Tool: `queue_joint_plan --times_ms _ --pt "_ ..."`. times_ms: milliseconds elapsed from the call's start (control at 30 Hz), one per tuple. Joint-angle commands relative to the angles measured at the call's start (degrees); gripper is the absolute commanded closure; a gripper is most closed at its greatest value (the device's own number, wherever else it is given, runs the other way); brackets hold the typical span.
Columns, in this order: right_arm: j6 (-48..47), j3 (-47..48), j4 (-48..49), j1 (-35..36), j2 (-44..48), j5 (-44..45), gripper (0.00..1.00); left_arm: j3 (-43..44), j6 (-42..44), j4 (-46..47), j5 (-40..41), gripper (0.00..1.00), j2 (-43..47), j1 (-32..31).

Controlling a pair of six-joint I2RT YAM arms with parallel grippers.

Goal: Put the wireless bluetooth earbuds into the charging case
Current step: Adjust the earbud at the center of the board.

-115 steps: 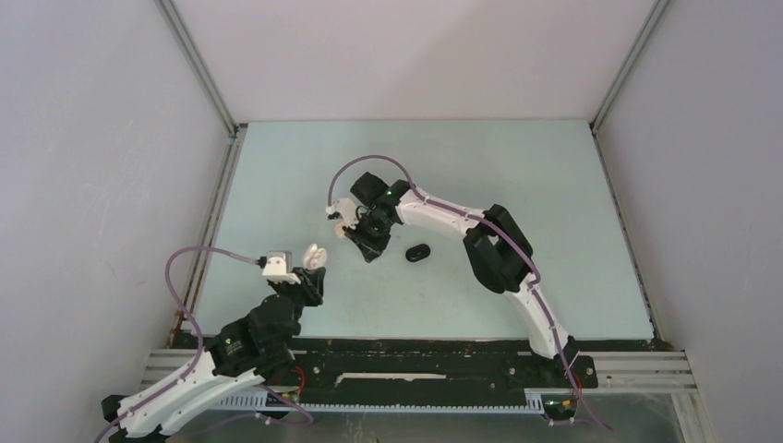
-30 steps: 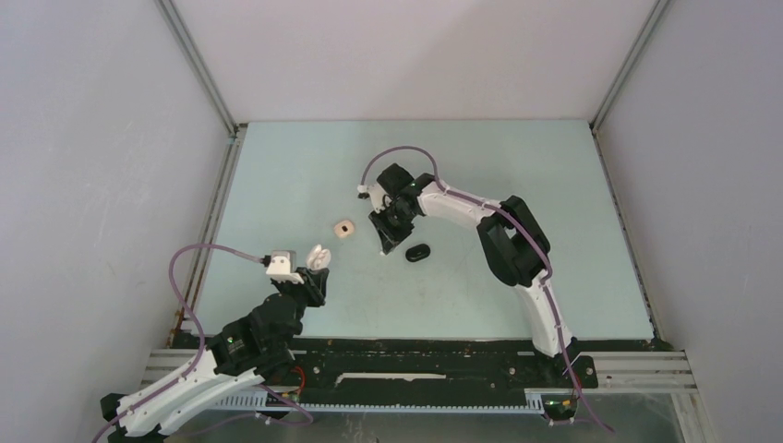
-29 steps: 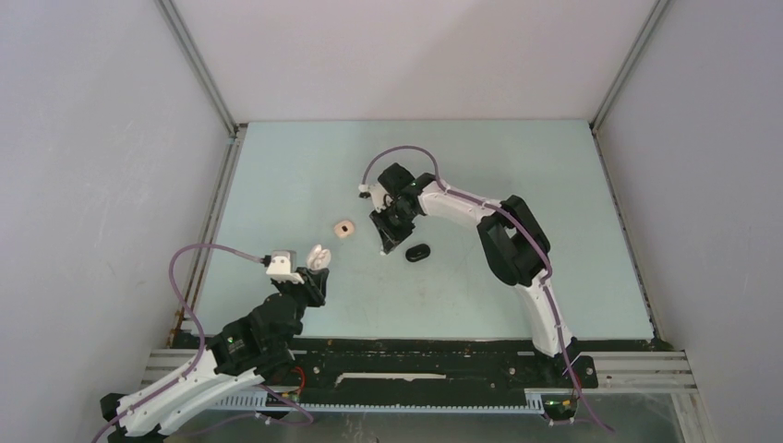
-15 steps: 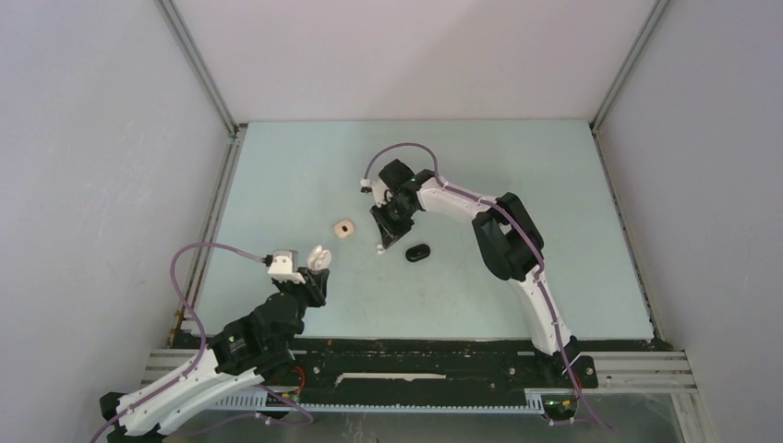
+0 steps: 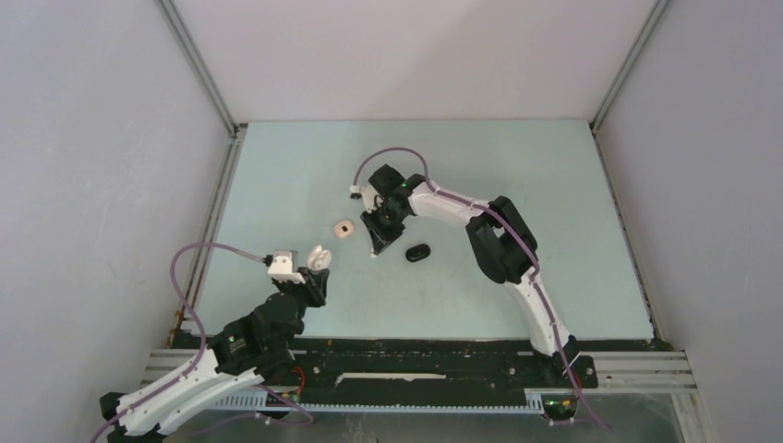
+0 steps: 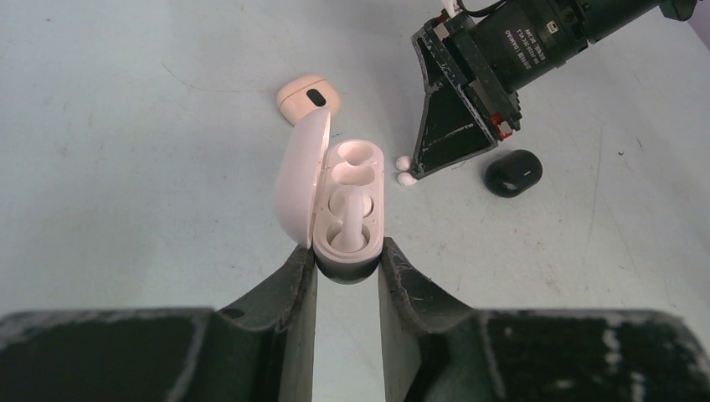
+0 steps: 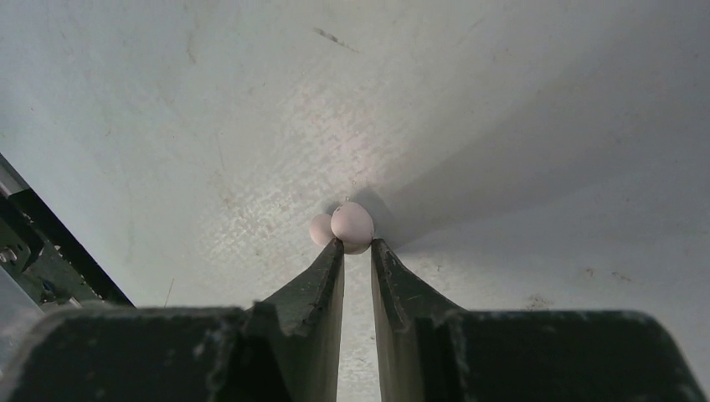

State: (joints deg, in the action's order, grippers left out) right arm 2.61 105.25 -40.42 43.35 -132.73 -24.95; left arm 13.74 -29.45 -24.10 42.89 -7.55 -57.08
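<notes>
The left fingers (image 6: 346, 261) gripped the lower end of the open white charging case (image 6: 352, 197), its lid swung to the left. One pale earbud was close over the surface (image 7: 167, 100), touching the tips of the right fingers (image 7: 357, 243). Those stood a narrow slit apart; whether they pinched a bud could not be told. A cream case (image 6: 308, 96) and a black case (image 6: 513, 172) lay nearby.
</notes>
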Motion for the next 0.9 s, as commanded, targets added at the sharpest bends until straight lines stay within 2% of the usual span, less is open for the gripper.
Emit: queue_joint_plan --times_ms 0,133,300,400,633,867 --pt "-0.3 3.5 0.5 0.0 -1.8 -1.2 0.80 2.0 0.6 1.8 0.7 1.00 0.2 0.2" --pt "-1.5 4.8 0.1 0.2 -2.9 -3.7 0.88 1.9 0.6 1.7 0.7 1.00 0.4 0.2" --pt "-4.4 7.4 -1.1 1.4 -4.3 -3.2 0.91 2.0 0.7 1.9 0.6 1.00 0.1 0.2" --pt "-5.7 8.4 -2.2 1.5 -3.9 -3.8 1.00 2.1 0.7 1.8 0.5 1.00 0.1 0.2" --pt "-12.4 3.2 -2.1 0.6 5.3 -5.5 1.00 1.9 1.2 2.5 0.0 1.00 0.0 0.2" --pt "-19.3 0.9 -6.9 -0.4 10.0 -5.5 1.00 1.9 1.7 3.4 -0.9 1.00 -0.4 0.2"
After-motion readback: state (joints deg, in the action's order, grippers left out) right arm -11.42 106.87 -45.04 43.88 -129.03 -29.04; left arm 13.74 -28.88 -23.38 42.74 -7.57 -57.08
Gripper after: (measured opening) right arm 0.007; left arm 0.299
